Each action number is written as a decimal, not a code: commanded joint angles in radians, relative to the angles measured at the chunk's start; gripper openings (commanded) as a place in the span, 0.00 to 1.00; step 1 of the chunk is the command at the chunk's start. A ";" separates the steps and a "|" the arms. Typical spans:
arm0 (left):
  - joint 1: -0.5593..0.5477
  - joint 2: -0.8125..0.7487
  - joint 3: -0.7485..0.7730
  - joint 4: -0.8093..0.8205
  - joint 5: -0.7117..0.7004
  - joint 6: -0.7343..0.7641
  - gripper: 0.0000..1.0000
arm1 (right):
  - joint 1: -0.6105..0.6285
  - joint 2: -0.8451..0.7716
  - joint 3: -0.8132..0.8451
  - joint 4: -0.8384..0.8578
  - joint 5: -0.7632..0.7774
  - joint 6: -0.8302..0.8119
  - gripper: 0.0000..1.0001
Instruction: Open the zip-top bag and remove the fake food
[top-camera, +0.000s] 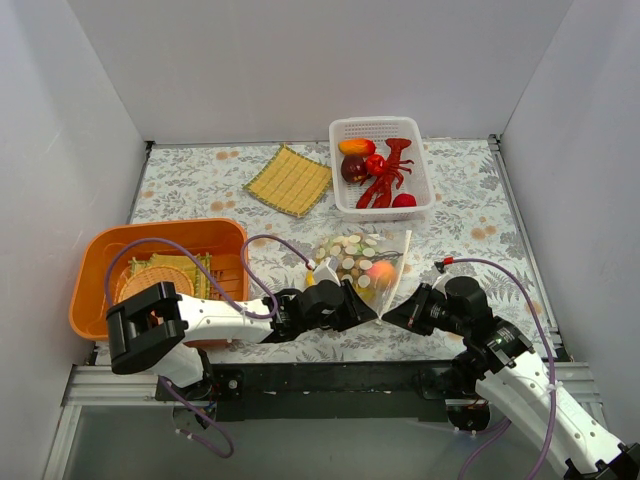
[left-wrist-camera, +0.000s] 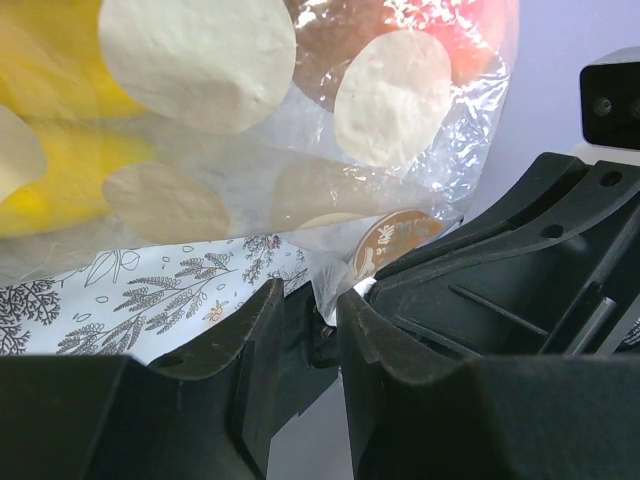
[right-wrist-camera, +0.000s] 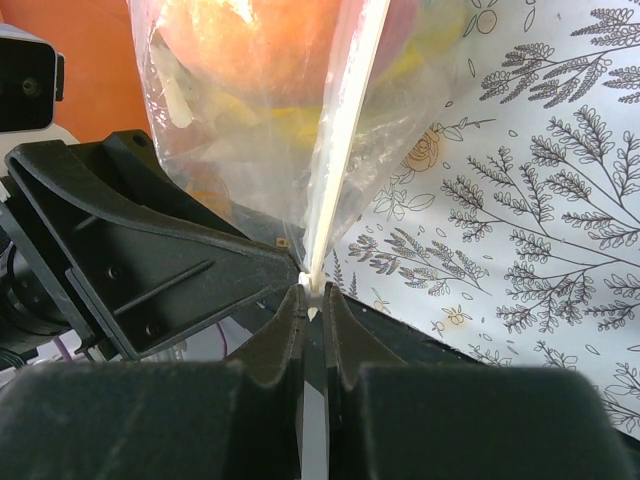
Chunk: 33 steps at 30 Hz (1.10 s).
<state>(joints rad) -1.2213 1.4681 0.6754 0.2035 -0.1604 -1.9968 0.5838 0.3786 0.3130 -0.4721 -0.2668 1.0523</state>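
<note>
The clear zip-top bag (top-camera: 358, 262) with white dots lies near the table's front, its zip edge (right-wrist-camera: 345, 130) along its right side. Inside show a yellow banana bunch (left-wrist-camera: 60, 170), a brownish piece (left-wrist-camera: 325, 55) and a red-orange round fruit (right-wrist-camera: 255, 45). My left gripper (left-wrist-camera: 312, 290) is closing on the bag's lower corner. My right gripper (right-wrist-camera: 312, 288) is shut on the white zip strip at the bag's end. The two grippers meet tip to tip at the bag's near edge (top-camera: 380, 312).
A white slotted basket (top-camera: 383, 170) with a red toy lobster (top-camera: 385, 172) and round fruits stands at the back. An orange bin (top-camera: 160, 275) sits at the left beside my left arm. A yellow woven mat (top-camera: 289, 180) lies at the back centre.
</note>
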 joint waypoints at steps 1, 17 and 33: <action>-0.003 -0.005 0.013 0.025 -0.044 0.003 0.26 | 0.002 -0.004 0.021 0.010 -0.005 0.018 0.06; -0.004 0.031 0.052 0.045 -0.038 0.024 0.00 | 0.004 -0.044 -0.008 -0.003 0.001 0.029 0.23; -0.007 0.028 0.003 0.103 0.028 0.015 0.00 | 0.002 -0.057 -0.035 0.041 0.049 0.058 0.31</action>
<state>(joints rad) -1.2221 1.5017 0.6971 0.2745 -0.1646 -1.9835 0.5838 0.3202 0.2756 -0.4831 -0.2413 1.0969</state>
